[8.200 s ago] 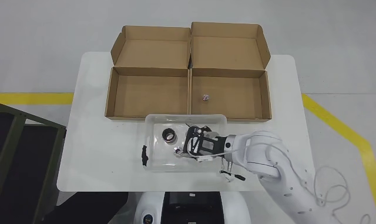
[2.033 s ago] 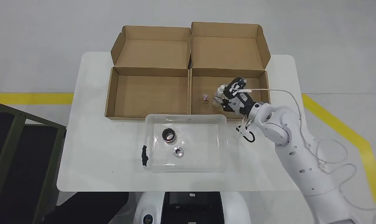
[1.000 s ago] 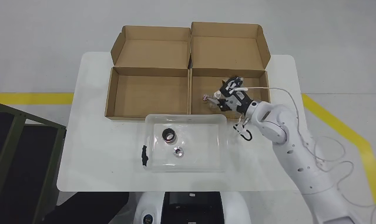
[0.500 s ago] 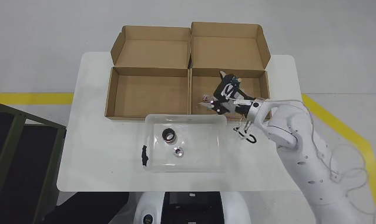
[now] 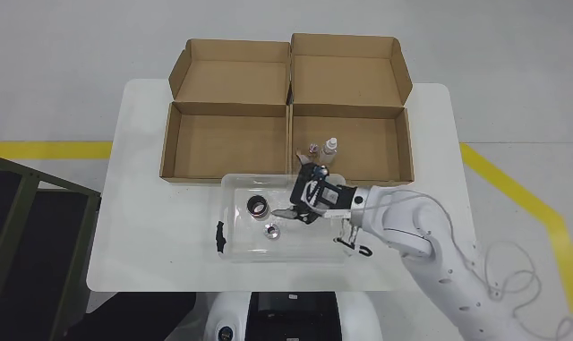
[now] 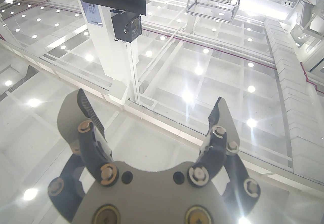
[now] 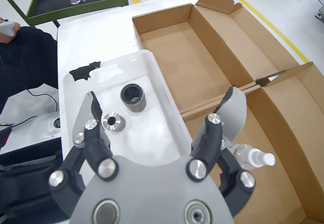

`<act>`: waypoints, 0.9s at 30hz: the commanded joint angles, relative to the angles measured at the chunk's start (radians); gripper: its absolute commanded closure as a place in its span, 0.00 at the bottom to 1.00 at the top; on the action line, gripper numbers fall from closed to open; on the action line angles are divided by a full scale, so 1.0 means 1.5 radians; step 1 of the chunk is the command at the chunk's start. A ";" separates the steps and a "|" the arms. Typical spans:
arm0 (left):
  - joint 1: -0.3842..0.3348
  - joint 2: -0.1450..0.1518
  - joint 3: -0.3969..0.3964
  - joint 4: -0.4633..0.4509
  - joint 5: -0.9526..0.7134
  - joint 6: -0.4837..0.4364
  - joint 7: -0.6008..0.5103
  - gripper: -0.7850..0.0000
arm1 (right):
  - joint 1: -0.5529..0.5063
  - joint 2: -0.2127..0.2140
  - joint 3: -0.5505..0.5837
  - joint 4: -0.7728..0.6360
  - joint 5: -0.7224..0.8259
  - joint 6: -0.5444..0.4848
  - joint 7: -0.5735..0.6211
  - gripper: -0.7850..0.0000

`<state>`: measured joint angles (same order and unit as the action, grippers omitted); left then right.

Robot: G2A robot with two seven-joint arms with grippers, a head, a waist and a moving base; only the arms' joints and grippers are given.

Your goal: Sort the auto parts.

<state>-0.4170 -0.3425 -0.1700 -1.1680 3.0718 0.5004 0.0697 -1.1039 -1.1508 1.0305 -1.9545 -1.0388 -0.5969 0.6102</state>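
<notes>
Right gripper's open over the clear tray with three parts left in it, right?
Not quite: the clear tray holds two parts, not three, a dark-lined bushing and a small silver collar, as the right wrist view shows. The right gripper is open over the tray.

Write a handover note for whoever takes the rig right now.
Right gripper: fingers open, holding nothing, over the clear tray.
Left gripper: fingers open, holding nothing, pointed up at the ceiling.
In the tray: a dark ring and a small silver bushing, apart from each other.
Done: a small bottle and a small round part sit in the right box, near the wall it shares with the left box.
Left: sort the ring and the bushing. The bushing lies closer to the right gripper, so it looks like the likely next pick.
</notes>
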 commanded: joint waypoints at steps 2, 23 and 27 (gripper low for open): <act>0.000 0.000 0.000 0.000 0.000 0.000 0.000 0.00 | -0.004 0.000 -0.016 -0.008 -0.007 -0.004 0.014 0.04; 0.000 0.000 0.000 0.000 0.000 0.000 0.000 0.00 | 0.022 -0.008 -0.108 0.023 -0.021 0.004 0.137 0.10; 0.000 0.000 0.000 0.000 0.000 0.000 0.000 0.00 | 0.031 -0.011 -0.122 0.044 -0.013 0.004 0.152 0.15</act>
<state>-0.4170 -0.3425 -0.1700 -1.1680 3.0718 0.5004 0.0697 -1.0611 -1.1661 0.8534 -1.8980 -1.0623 -0.5912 0.8328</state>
